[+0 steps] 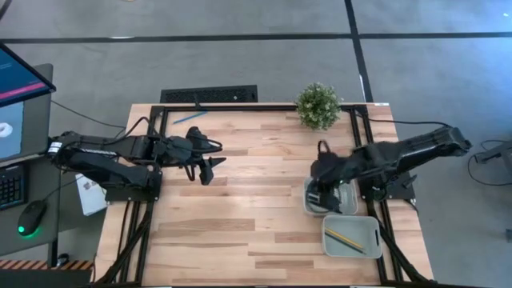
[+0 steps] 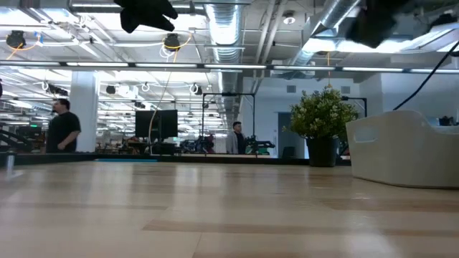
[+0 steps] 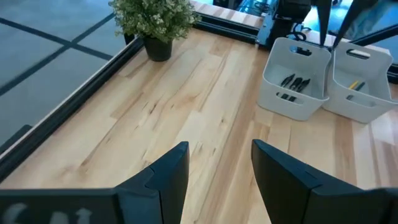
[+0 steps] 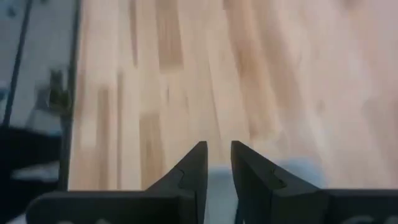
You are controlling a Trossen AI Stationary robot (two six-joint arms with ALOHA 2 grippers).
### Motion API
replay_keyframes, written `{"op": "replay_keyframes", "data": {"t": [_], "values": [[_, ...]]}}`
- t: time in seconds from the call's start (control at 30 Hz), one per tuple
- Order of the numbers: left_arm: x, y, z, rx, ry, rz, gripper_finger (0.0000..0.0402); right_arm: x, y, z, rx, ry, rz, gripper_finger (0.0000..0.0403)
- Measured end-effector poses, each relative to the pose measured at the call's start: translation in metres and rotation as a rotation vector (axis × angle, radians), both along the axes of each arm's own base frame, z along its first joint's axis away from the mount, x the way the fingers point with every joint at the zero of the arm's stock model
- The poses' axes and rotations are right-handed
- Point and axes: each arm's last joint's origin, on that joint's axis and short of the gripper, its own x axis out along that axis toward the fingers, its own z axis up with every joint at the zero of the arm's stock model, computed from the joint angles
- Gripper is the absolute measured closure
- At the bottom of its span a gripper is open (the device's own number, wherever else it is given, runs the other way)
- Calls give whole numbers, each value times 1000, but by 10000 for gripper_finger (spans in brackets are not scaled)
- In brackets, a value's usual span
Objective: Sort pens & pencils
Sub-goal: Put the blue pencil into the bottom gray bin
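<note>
My left gripper (image 1: 210, 166) (image 3: 219, 163) hangs open above the table's left half, touching nothing. My right gripper (image 1: 320, 189) (image 4: 217, 155) hovers over the farther white bin (image 1: 330, 198) (image 3: 297, 79), its fingers a narrow gap apart with nothing between them. Several dark pens (image 3: 293, 82) lie on that bin's floor. The yellow pencil (image 1: 346, 239) (image 3: 356, 85) lies in the nearer bin (image 1: 352, 237) (image 3: 364, 84). The blue pencil (image 1: 190, 118) lies flat on the wood near the table's far left corner.
A potted plant (image 1: 318, 106) (image 2: 323, 120) stands at the table's far edge, right of the middle. A black metal frame runs along the table's edges. The two bins sit side by side at the right edge (image 2: 403, 147). Bare wood spreads between the arms.
</note>
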Motion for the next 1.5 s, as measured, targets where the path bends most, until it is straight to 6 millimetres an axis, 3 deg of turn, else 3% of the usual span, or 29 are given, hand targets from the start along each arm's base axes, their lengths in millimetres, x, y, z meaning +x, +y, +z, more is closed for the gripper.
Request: {"op": "replay_keyframes", "data": {"t": [0.17, 0.47, 0.8, 0.97, 1.23, 1.5], "values": [[0, 0, 0, -15, -8, 8, 237, -9, -15, 39, -166, -191, -69, 310], [-3, 12, -5, -12, 56, 58, 237, -18, -52, 68, -374, -418, -239, 310], [-9, 60, -2, 169, 99, 319, 234, -36, -93, 77, -448, -427, -462, 310], [-13, 87, -6, 165, 146, 305, 195, -39, -111, 81, -474, -452, -573, 310], [-8, 138, -31, 188, 321, 374, 112, -42, -134, 80, -497, -435, -698, 310], [-8, 178, -63, 117, 457, 466, 96, -28, -155, 70, -489, -383, -774, 310]]}}
